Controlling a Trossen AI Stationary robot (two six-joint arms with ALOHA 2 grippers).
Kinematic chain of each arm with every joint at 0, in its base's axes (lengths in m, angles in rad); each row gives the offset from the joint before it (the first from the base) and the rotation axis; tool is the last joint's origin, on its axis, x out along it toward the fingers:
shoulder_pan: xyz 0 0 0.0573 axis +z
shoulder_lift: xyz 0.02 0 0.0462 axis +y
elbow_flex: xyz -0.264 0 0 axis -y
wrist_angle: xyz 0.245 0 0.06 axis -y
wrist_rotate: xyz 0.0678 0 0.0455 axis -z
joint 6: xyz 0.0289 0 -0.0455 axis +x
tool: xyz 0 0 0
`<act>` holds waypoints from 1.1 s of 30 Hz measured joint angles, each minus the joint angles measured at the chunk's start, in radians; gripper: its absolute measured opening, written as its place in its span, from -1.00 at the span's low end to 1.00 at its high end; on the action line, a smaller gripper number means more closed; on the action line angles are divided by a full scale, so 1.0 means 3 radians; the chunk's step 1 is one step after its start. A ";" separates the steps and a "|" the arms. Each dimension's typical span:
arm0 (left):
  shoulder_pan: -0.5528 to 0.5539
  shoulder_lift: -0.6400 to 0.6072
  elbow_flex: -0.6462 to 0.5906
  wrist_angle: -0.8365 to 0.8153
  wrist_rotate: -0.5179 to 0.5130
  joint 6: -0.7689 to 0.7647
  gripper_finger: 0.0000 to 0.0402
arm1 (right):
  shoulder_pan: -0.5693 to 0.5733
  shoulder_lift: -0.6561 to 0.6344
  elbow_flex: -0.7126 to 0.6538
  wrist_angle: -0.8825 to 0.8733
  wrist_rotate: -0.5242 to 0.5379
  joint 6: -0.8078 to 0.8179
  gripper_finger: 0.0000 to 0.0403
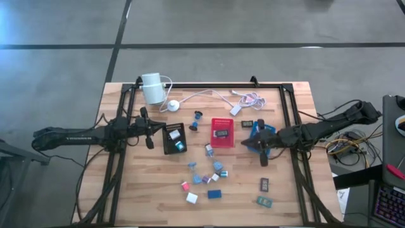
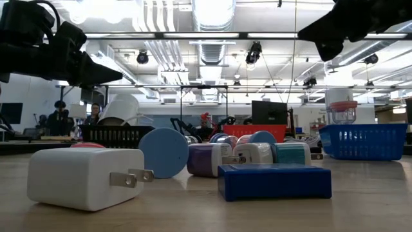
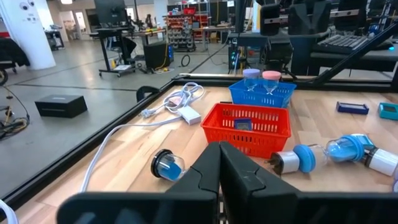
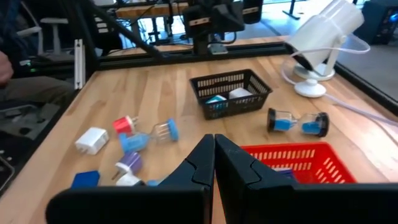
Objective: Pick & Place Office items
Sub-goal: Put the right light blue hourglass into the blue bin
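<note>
Starting on the left, we've got the left gripper (image 1: 150,143) pinched fully together with nothing in it, hanging by the bench's left edge just beside the black tray (image 1: 174,139), which has 2 pieces inside. The red tray (image 1: 222,132) sits mid-bench and the blue tray (image 1: 259,129) is under the right gripper (image 1: 264,161), fingers also pressed together and empty. The office items (image 1: 204,180) lie scattered toward the bench's near edge; we count roughly 10 there, plus 2 small digital displays (image 1: 264,184) near the right corner.

My table (image 1: 297,190) at six o'clock is pale, matt wood planking; the red tray (image 1: 222,132), black tray (image 1: 174,138) and blue tray (image 1: 259,132) look like plastic mesh.
</note>
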 joint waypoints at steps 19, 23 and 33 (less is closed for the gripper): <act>0.0000 0.0000 -0.0001 0.0000 0.0000 -0.0008 -0.94 | 0.0129 0.0560 -0.0006 0.0291 0.0000 0.0272 -0.96; 0.0000 0.0000 -0.0001 0.0000 0.0000 -0.0007 -0.94 | 0.0129 0.0781 0.0035 0.0426 -0.0002 0.0273 -0.96; 0.0000 0.0000 -0.0001 -0.0005 0.0001 -0.0133 -0.94 | 0.0223 0.1311 0.0457 0.0345 0.0283 0.0619 -0.96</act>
